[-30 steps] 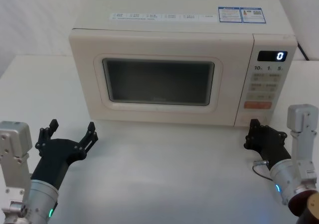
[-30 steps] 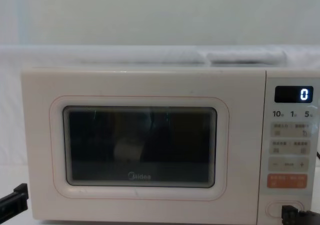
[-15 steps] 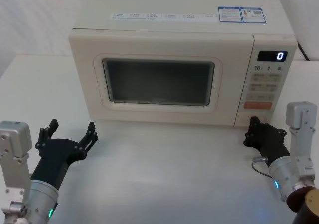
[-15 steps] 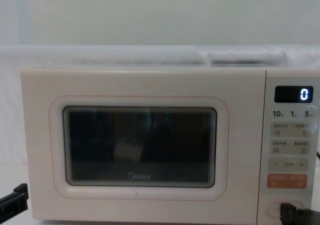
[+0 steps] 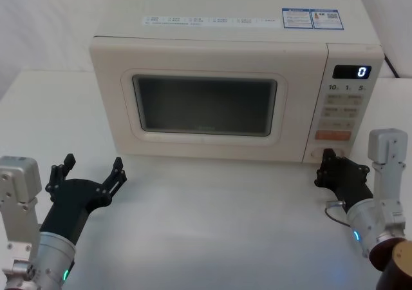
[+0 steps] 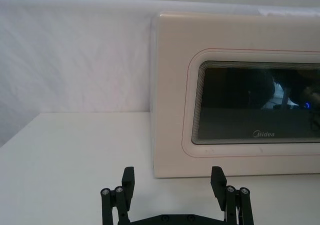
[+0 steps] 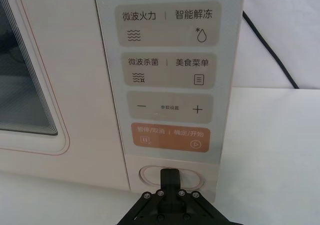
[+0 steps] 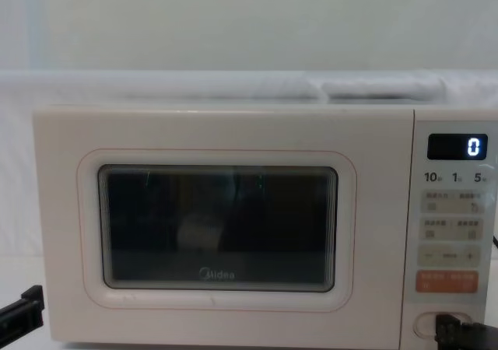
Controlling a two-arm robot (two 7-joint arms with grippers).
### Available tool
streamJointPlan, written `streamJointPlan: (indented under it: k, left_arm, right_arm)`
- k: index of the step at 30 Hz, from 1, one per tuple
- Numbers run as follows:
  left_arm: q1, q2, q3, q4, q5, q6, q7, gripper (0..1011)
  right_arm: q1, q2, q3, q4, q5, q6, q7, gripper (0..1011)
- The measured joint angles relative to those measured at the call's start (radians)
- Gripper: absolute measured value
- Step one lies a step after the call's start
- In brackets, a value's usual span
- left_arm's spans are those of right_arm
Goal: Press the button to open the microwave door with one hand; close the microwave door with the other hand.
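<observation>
- Cream door (image 5: pixel 205 104) shut flush; the microwave sits at the bench's (image 5: pixel 212 225) far edge.
- Right gripper (image 7: pixel 169 177), fingers together, has crept forward over the last second; its tip now meets the button (image 7: pixel 170 175) at the panel's bottom.
- Door unmoved: press judged just beginning.
- Left gripper (image 5: pixel 90 174), fingers apart, stays parked near the bench's front-left corner.
</observation>
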Motion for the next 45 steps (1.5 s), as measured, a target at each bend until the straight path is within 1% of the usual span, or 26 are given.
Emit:
streamJointPlan:
  k: [6, 10, 19, 28, 35, 40, 45]
  left_arm:
    - [0.000, 0.000, 0.000, 0.000, 0.000, 0.000, 0.000, 1001]
    - [0.000, 0.000, 0.000, 0.000, 0.000, 0.000, 0.000, 1001]
    - [0.000, 0.000, 0.000, 0.000, 0.000, 0.000, 0.000, 1001]
    - [0.000, 0.000, 0.000, 0.000, 0.000, 0.000, 0.000, 1001]
    - [0.000, 0.000, 0.000, 0.000, 0.000, 0.000, 0.000, 1001]
    - [0.000, 0.000, 0.000, 0.000, 0.000, 0.000, 0.000, 1001]
    - [0.000, 0.000, 0.000, 0.000, 0.000, 0.000, 0.000, 1001]
  right_arm:
    - [0.009, -0.001, 0.001, 0.011, -0.004, -0.002, 0.000, 0]
    - [0.028, -0.002, 0.001, 0.037, -0.010, -0.007, 0.000, 0]
    - [0.051, -0.006, 0.001, 0.067, -0.013, -0.008, 0.001, 0]
    - [0.064, -0.011, 0.001, 0.084, -0.014, -0.012, 0.003, 0]
    - [0.063, -0.010, 0.001, 0.082, -0.014, -0.013, 0.006, 0]
    - [0.053, 0.000, 0.001, 0.058, -0.013, -0.006, 0.017, 0]
    - [0.030, 0.017, -0.003, 0.018, -0.015, 0.003, 0.028, 0]
